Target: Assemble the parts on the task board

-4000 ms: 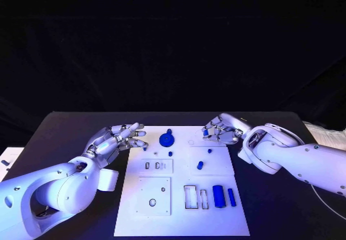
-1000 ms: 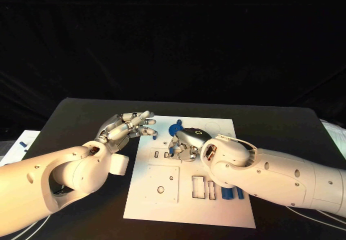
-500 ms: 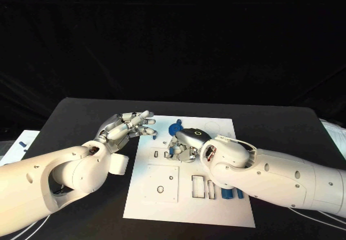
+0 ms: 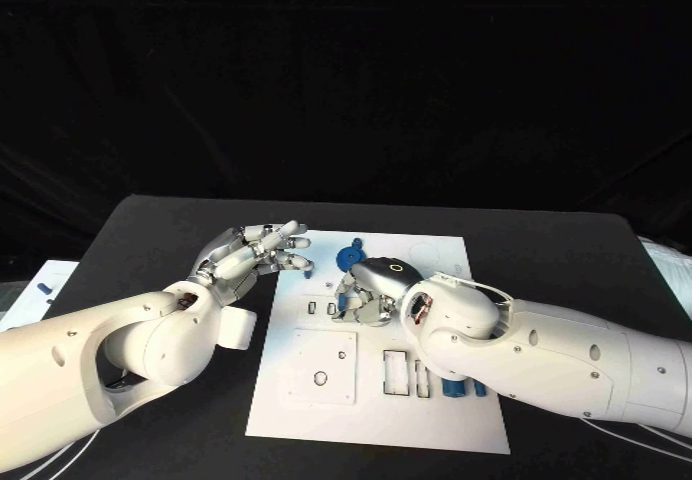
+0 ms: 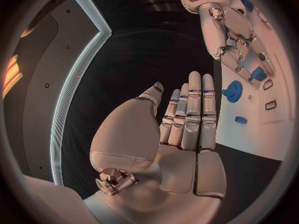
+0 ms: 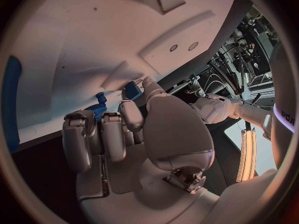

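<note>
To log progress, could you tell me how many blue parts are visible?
At least 6: a gear at the task board's far end, a small piece beside it, a third piece pinched in the right hand, a fourth by the left hand's fingertips, two bars by its near edge. The right arm may hide others.

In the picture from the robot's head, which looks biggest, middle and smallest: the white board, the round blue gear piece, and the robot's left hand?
1. task board, clearly the largest.
2. left hand, though it is raised nearer the camera, which may enlarge it.
3. round blue gear piece, smallest, partly hidden by the right hand.
</note>
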